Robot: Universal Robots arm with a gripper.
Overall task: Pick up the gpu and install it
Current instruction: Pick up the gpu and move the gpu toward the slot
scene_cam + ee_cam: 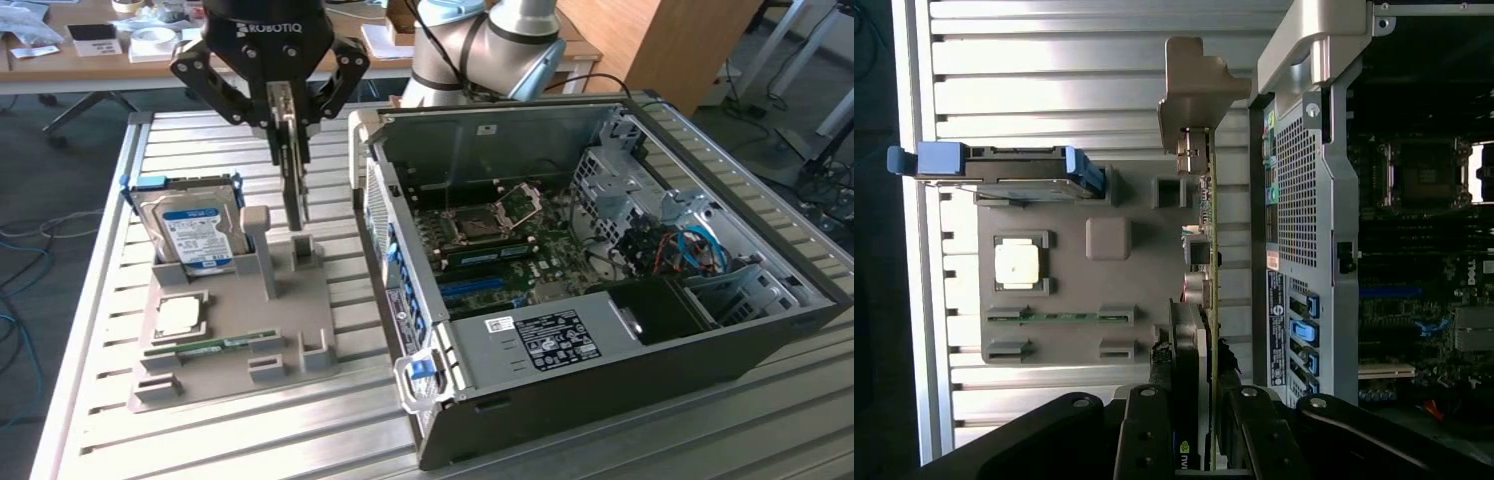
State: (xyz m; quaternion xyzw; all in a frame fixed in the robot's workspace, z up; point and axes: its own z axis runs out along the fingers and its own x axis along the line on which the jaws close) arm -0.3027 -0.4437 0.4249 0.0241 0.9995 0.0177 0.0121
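Exterior view: the item entered is the gpu (294, 195), a thin flat card held on edge and upright by the gripper (288, 125), whose fingers are closed on the card's upper part, one against each face. Location: over the grey holder tray (227, 330) on the slatted table (200, 440), at the tray's upright posts, near the open computer case (534, 360) and wholly outside it. Whether the card's lower edge is seated between the posts or raised clear of them cannot be told. Step in hand, as judged: the pick-up, with the grasp made and the install not yet done, since the motherboard (521, 250) is well apart from the card. The next move is judged to call for a straight path clear of the posts, a grip that does not slip, and the card kept upright so that the case's rim is not caught. Wrist view: the gpu (1206, 240) is seen edge-on between the fingers (1149, 430), with green board on one face, black on the other, and a pale metal bracket at the end away from the grasp. Also on the tray, none touched: a hard drive (196, 235) in a blue frame, a square processor (180, 318), a narrow memory stick (220, 346).
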